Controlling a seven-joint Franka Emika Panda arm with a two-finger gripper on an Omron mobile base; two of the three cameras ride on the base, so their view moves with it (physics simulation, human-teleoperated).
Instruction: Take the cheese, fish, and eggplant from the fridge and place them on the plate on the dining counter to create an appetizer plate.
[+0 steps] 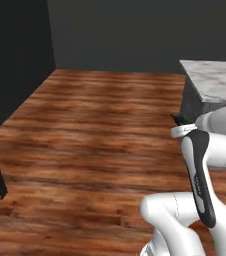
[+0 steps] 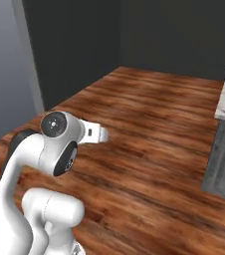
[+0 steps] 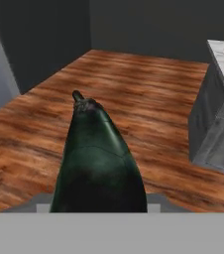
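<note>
The fingers grasp the eggplant (image 3: 98, 163) over the wooden floor (image 3: 148, 94); setting it on the plate looks still undone.

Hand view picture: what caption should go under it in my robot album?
Gripper carrying a dark eggplant over the wooden floor.

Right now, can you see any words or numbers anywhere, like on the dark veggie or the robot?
None legible: no word, number, label or sign can be read in these pictures.
The eggplant in the gripper is plain, dark and glossy.
The marble counter, the grey cabinet and the wooden floor carry no writing.
The arm shows small marks like lettering, too blurry to read.
</note>
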